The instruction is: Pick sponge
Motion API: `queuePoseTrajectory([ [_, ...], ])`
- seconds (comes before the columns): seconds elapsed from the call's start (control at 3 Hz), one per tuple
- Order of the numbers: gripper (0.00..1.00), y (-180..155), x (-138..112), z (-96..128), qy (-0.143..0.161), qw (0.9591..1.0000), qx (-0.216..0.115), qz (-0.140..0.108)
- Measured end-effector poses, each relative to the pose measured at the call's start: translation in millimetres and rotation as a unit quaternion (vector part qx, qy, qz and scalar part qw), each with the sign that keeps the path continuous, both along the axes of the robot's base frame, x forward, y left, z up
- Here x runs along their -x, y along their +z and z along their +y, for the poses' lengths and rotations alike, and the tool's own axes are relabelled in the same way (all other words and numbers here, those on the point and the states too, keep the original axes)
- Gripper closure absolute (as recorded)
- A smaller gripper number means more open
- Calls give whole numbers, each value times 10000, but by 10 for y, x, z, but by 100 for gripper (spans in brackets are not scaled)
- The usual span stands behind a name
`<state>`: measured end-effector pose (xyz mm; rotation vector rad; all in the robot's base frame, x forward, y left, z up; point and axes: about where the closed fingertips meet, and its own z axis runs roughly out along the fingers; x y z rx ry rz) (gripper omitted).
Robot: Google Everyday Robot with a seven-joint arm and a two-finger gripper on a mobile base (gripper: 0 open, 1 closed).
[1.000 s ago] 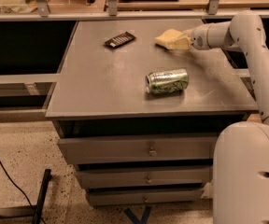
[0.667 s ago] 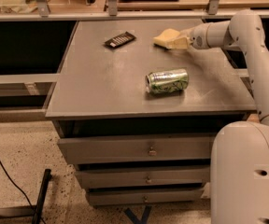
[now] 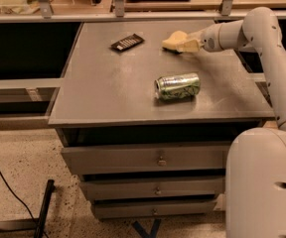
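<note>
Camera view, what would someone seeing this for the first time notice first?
The white robot arm extends in from the right, with its end effector at the pale yellow sponge near the back of the grey cabinet top. Next comes the green can, lying on its side nearer the front edge. A flat dark object sits at the back, left of the sponge.

Dim, warm light; the tool (image 3: pixel 181 43) over the table's (image 3: pixel 108 93) far right casts slight shadow
</note>
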<state>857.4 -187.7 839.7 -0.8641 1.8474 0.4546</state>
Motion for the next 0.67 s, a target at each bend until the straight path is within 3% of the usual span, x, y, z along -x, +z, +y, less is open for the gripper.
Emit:
queuePoseTrajectory([
  [0.33,100,424,505,-38,50,9997,50,-221],
  [0.67,100,307,543,64,134,9998,61,-99],
])
